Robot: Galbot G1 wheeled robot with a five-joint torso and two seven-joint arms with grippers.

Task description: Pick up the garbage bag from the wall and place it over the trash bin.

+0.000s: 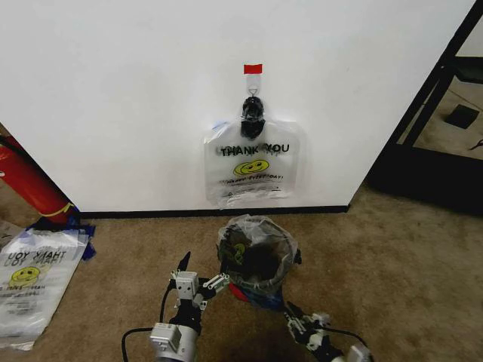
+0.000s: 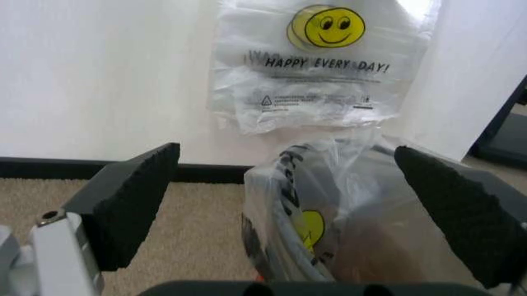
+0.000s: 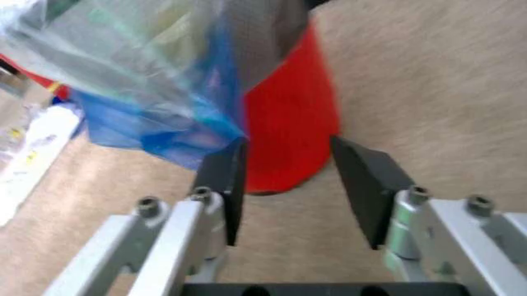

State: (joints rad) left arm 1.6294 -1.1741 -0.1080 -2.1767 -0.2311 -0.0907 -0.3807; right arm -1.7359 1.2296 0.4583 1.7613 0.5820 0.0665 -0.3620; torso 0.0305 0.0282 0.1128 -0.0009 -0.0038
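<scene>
Thin see-through plastic, black THANK YOU print and a yellow smiley: garbage bag [image 1: 253,167] hanging flat on the wall [image 1: 136,98], pinched at the top by a black clip [image 1: 252,110] under a red tape strip [image 1: 253,69], so it dangles with its lower edge just above the black baseboard [image 1: 189,213]. Handy height for a grab from below, probably why it's hung there.

Right underneath, on the carpet [image 1: 392,256], sits the trash bin [image 1: 256,260], already wearing a crinkled clear liner, bluish edges drooping down its side toward the red base. Looks like a same-print bag, though hard to be sure from up top.

Left gripper [image 1: 198,285] low beside the bin, pads [image 2: 136,200] spread wide, holding nothing, aimed past the bin at the hanging bag. Right gripper [image 3: 288,185] down near the bin's red base, jaws apart too, empty.

Off to the left: a red cylinder [image 1: 30,181] and a spare bag [image 1: 30,275] flat on the floor.
</scene>
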